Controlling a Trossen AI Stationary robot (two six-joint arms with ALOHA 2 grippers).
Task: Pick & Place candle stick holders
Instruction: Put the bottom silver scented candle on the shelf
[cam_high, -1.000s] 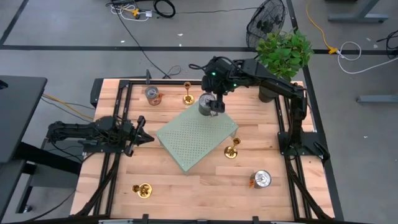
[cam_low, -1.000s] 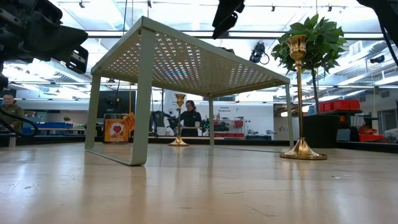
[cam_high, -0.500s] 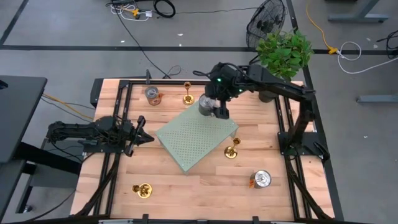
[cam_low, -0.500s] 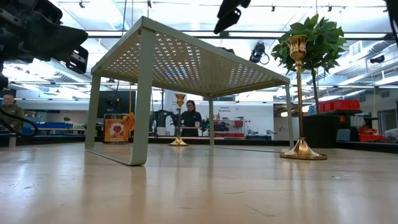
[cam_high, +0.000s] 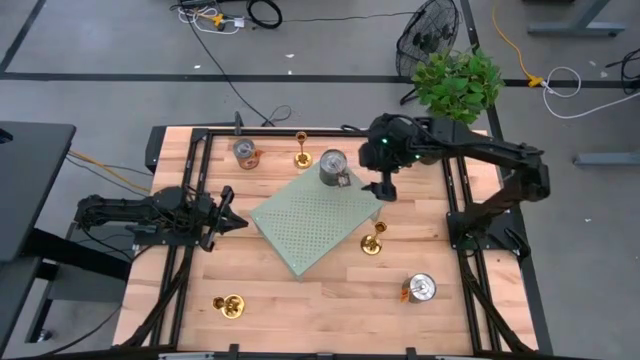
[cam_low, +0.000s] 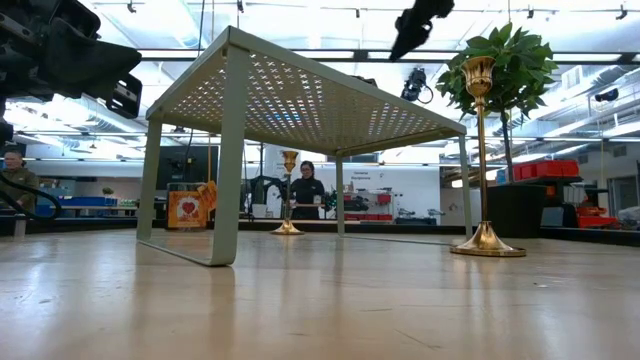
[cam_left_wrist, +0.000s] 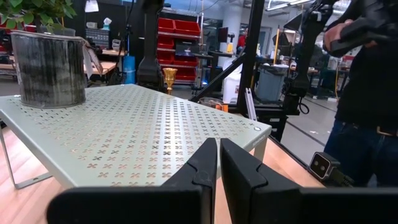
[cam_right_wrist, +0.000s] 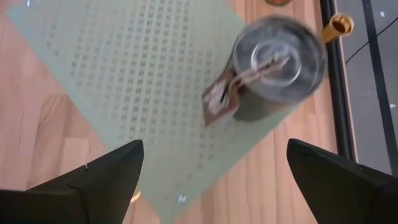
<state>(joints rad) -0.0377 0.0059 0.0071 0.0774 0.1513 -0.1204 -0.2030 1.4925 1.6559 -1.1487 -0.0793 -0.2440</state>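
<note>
Three gold candle stick holders show in the high view: one (cam_high: 301, 150) stands on its base at the far side, one (cam_high: 372, 243) stands right of the green perforated shelf (cam_high: 315, 220), and one (cam_high: 230, 305) is at the near left. My right gripper (cam_high: 383, 190) hangs open in the air over the shelf's far right corner, just right of a silver can (cam_right_wrist: 277, 62) standing on the shelf, with nothing between its fingers. My left gripper (cam_high: 235, 222) waits shut and level at the shelf's left side.
A second silver can (cam_high: 246, 153) stands at the far left and a third (cam_high: 419, 289) at the near right. A potted plant (cam_high: 455, 85) sits at the far right corner. Bare wood lies along the near side, between the near-left holder and the near-right can.
My right gripper has swung from above the can on the shelf toward the table's right edge, sinking a little and staying open. The can stays standing on the shelf's far corner.
</note>
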